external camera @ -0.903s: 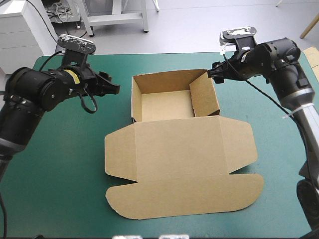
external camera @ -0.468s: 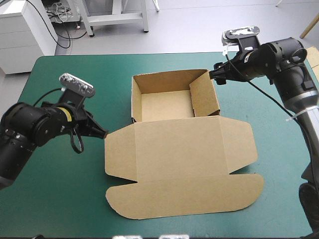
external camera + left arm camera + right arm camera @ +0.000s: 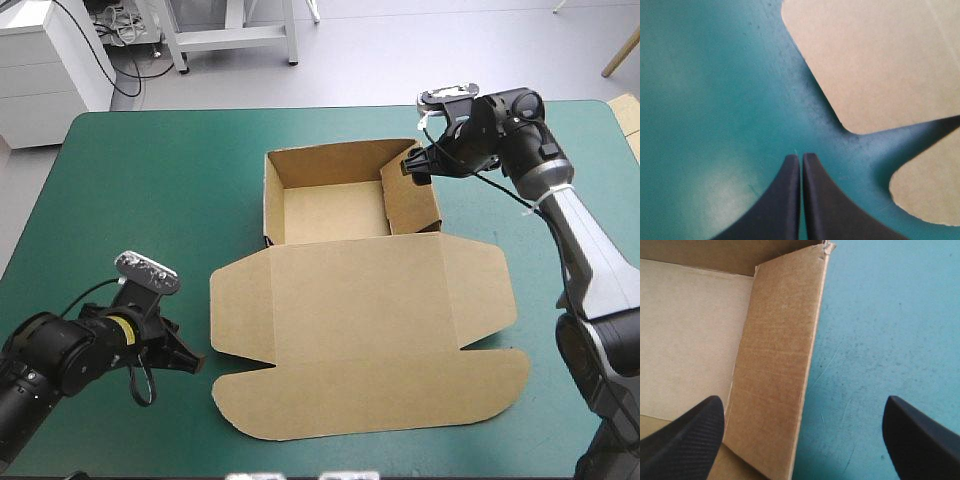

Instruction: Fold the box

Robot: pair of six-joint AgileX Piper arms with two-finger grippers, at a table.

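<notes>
We find the brown box [image 3: 350, 300] mid-frame on the teal-green worktop [image 3: 130, 190]: an open tray [image 3: 330, 212] at upper centre, its lid [image 3: 360, 330] flat at lower centre. The left gripper [image 3: 192, 360], lower left, has its black fingers [image 3: 785, 200] pressed together over bare cover, just beside the lid's rounded flaps [image 3: 865, 65]. The right gripper [image 3: 410, 165], upper right, is spread, one finger either side of the tray's right wall [image 3: 410, 198].

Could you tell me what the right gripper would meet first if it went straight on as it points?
Probably the right wall of the box: it stands between the right gripper's open fingers, nearer one; depth is unclear.
</notes>
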